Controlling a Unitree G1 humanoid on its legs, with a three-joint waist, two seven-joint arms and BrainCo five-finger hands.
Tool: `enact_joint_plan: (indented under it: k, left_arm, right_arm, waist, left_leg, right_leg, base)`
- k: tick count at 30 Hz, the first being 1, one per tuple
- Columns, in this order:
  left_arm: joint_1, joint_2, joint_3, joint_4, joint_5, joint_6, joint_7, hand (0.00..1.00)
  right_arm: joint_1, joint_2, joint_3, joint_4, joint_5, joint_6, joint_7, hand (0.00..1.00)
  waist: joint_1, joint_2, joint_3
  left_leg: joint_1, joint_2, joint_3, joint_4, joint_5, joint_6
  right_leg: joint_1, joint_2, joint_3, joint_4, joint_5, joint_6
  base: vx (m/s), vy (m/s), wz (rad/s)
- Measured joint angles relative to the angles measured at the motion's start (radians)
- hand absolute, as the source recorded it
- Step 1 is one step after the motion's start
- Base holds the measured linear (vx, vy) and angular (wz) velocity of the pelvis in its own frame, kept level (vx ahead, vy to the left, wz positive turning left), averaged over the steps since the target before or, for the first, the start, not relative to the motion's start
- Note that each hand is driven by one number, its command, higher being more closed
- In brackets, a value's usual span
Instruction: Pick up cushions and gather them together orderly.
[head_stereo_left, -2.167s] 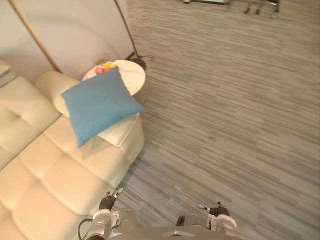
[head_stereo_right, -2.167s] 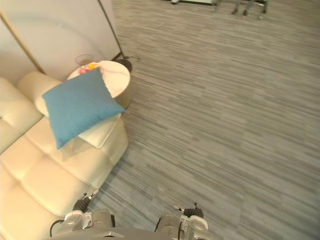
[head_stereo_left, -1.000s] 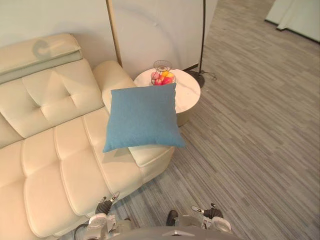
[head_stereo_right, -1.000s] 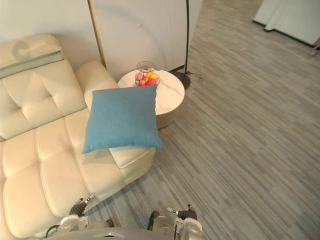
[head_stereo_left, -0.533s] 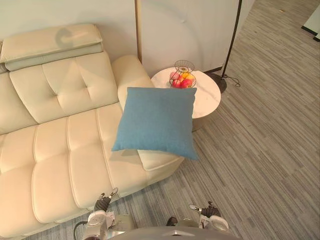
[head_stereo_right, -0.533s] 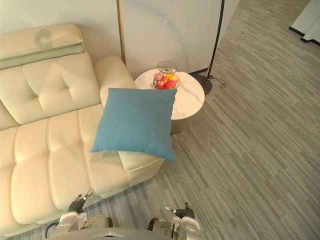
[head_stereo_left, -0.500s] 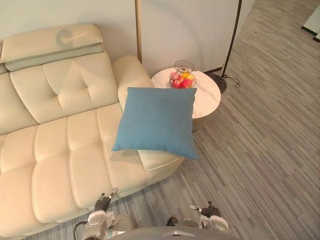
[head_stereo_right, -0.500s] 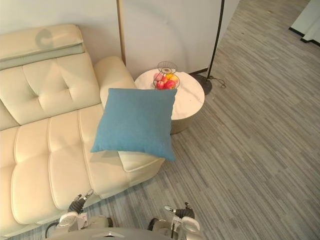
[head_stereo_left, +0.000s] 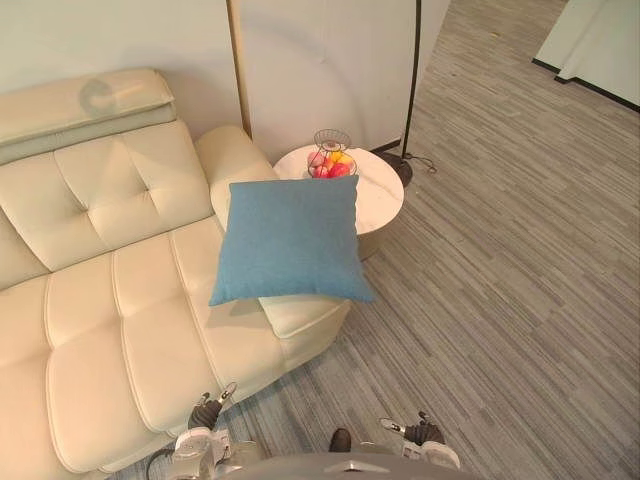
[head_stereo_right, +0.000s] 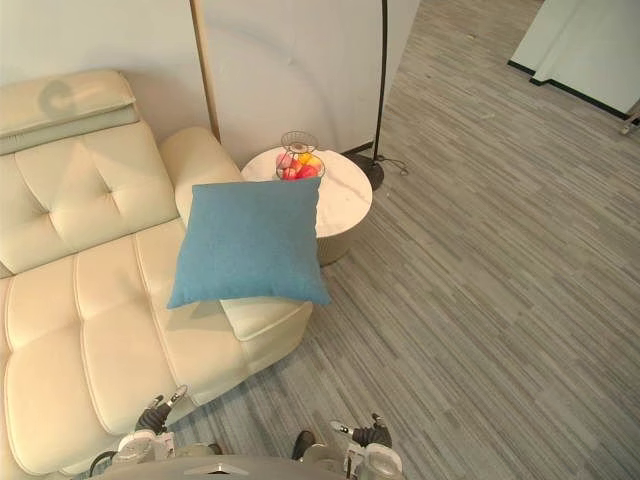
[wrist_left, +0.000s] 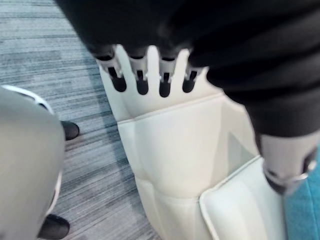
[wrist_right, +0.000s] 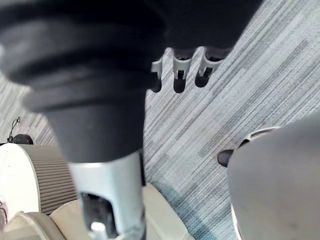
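The blue cushion (head_stereo_left: 290, 240) is lying tilted at the armrest end of the cream sofa (head_stereo_left: 100, 300). It is resting on the sofa's cream armrest. A round white side table (head_stereo_left: 385, 200) is standing just beside the sofa's armrest, and the blue cushion's upper corner is reaching its edge, though I cannot tell whether they are touching. A wire basket of fruit (head_stereo_left: 331, 162) is sitting on that table. The robot's left hand (wrist_left: 142, 82) is hanging low by the sofa's front edge, fingers straight and relaxed, holding nothing. Its right hand (wrist_right: 179, 77) is hanging over the grey floor (head_stereo_left: 520, 300), well apart from the sofa, fingers loose and empty too.
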Motion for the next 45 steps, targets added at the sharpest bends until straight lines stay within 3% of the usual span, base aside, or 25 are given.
enact_joint_plan:
  k: [8, 17, 22, 30, 39, 45]
  left_arm:
    - [0.062, 0.043, -0.021, -0.168, -0.022, 0.0, 0.009, 0.0]
    - [-0.008, 0.217, 0.025, -0.341, -0.041, -0.009, 0.05, 0.0]
    - [-0.052, 0.226, 0.022, -0.383, -0.042, -0.013, 0.068, 0.0]
    - [-0.186, 0.244, -0.004, -0.403, -0.049, -0.02, 0.094, 0.0]
    - [-0.572, 0.345, -0.106, -0.358, -0.091, -0.043, 0.152, 0.0]
    - [-0.684, 0.359, -0.171, -0.328, -0.112, -0.043, 0.155, 0.0]
  right_arm:
    - [0.053, -0.074, -0.058, -0.333, -0.009, -0.01, -0.013, 0.0]
    - [-0.048, -0.218, -0.079, -0.452, -0.025, -0.027, -0.018, 0.0]
    - [-0.095, -0.245, -0.025, -0.468, -0.025, -0.043, -0.002, 0.0]
    - [-0.231, -0.246, 0.045, -0.461, -0.025, -0.045, -0.004, 0.0]
    - [-0.619, -0.323, 0.19, -0.359, 0.048, -0.045, -0.068, 0.0]
    - [-0.687, -0.321, 0.247, -0.375, 0.085, -0.045, -0.09, 0.0]
  waist:
    - [-0.018, -0.003, -0.027]
    - [-0.028, -0.007, -0.031]
    - [-0.029, -0.008, -0.019]
    - [-0.031, -0.005, 0.069]
    - [-0.017, 0.004, 0.232]
    - [-0.008, 0.007, 0.259]
  left_leg:
    - [0.007, -0.042, -0.023, -0.027, 0.014, 0.016]
    - [-0.026, -0.053, -0.079, -0.028, 0.02, 0.026]
    - [-0.061, -0.055, -0.086, -0.027, 0.025, 0.031]
    - [-0.126, -0.061, -0.095, -0.012, 0.039, 0.037]
    - [-0.393, -0.061, -0.099, 0.153, 0.035, 0.052]
    - [-0.506, -0.046, -0.086, 0.229, 0.027, 0.058]
  right_leg:
    - [0.001, -0.001, 0.038, -0.054, 0.045, 0.003]
    - [-0.015, 0.002, 0.045, -0.103, 0.082, -0.001]
    - [-0.05, 0.0, 0.046, -0.103, 0.093, -0.002]
    - [-0.106, -0.007, 0.045, -0.103, 0.117, -0.005]
    - [-0.315, -0.025, 0.065, -0.057, 0.18, -0.013]
    - [-0.429, -0.027, 0.092, 0.006, 0.18, -0.013]
  base:
    - [0.02, 0.046, -0.08]
    - [0.01, 0.001, -0.03]
    - [-0.04, 0.01, 0.0]
    - [-0.04, 0.013, 0.01]
    - [-0.12, 0.042, 0.0]
    - [-0.09, 0.025, -0.07]
